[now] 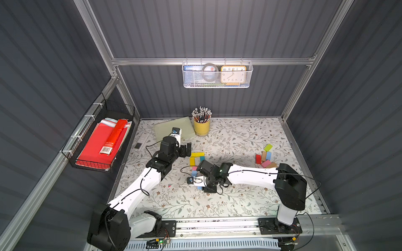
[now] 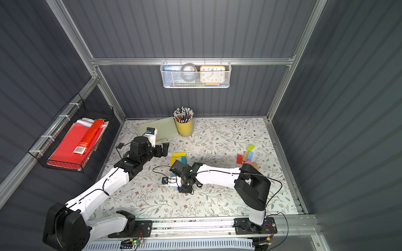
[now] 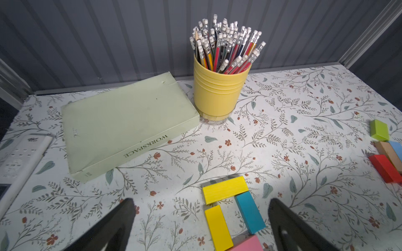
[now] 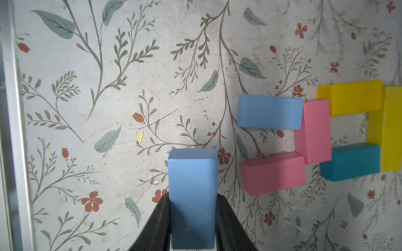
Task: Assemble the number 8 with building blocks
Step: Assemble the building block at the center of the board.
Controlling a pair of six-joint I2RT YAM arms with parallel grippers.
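Light blue block (image 4: 192, 173) between right tool's (image 4: 193, 198) jaws

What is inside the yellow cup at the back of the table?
Pencils, packed tight, eraser ends up, fanning above the rim of the yellow cup. The cup wall hides their lower halves, so whether anything else lies inside cannot be seen.

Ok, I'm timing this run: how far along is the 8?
Done: six blocks lie flat. Two yellow blocks, the teal block and the middle pink block close one loop; a light blue side block and pink side block start the other. In hand: the right gripper is shut on the seventh block, light blue. Left: lay it across the open end.
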